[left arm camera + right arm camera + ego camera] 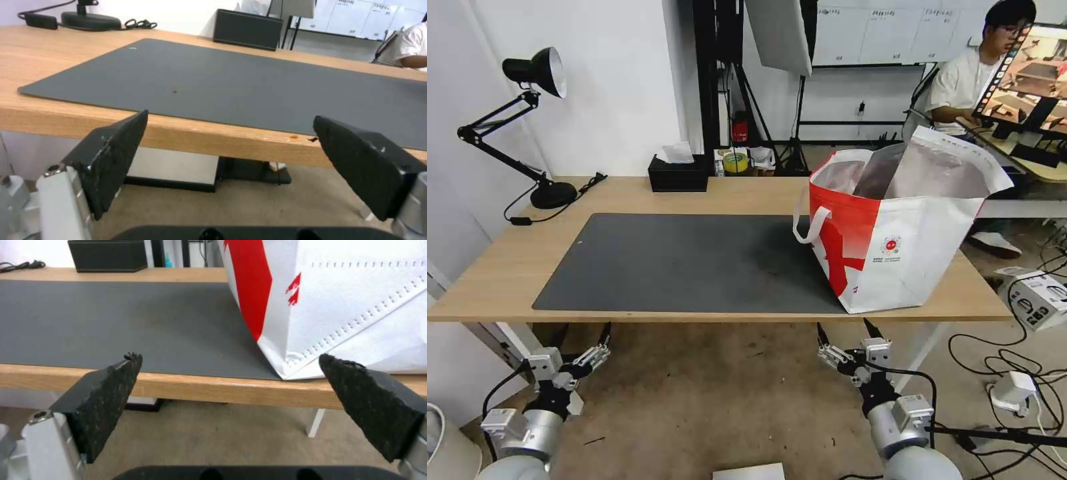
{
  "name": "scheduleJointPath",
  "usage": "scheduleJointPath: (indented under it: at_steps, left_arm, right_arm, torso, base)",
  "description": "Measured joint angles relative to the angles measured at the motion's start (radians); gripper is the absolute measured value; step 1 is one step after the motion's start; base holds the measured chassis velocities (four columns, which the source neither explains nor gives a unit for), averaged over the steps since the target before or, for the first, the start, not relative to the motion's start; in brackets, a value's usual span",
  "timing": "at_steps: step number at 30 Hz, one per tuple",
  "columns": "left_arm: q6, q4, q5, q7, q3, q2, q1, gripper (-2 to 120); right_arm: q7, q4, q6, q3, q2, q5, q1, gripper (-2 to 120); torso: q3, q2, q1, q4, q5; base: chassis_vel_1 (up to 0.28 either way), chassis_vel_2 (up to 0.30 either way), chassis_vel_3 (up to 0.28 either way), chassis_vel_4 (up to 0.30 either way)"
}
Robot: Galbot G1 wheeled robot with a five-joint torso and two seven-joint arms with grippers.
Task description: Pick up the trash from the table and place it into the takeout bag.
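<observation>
From the head view, the table (507,267) holds a big dark grey mat (694,263). The takeout bag (894,233) stands upright on the right end of the table, near the front edge, partly on the mat's right end. Its top is open and the silver lining shows. A black tissue box (679,175) sits at the back edge, and a black lamp (534,120) stands at the back left corner. The left gripper (582,331) hangs below the front edge on the left, its fingers spread. The right gripper (844,328) hangs below the front edge, just under the bag's near corner, fingers spread too.

In the left wrist view, the left gripper (229,131) is wide apart and holds nothing. It sits just lower than the table's front edge (200,140).

In the right wrist view, the right gripper (229,368) is also wide apart and holds nothing. The bag (347,300) stands close ahead at the table's front edge.
</observation>
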Motion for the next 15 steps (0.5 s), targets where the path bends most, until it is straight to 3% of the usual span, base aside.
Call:
scheduleJointPath:
  at_steps: [15]
  left_arm:
    - [0.000, 0.000, 0.000, 0.000, 0.000, 0.000, 0.000, 100]
  right_arm:
    - [0.000, 0.000, 0.000, 0.000, 0.000, 0.000, 0.000, 100]
  torso:
    - [0.000, 0.000, 0.000, 0.0000, 0.0000]
  base:
    - [0.000, 0.000, 0.000, 0.000]
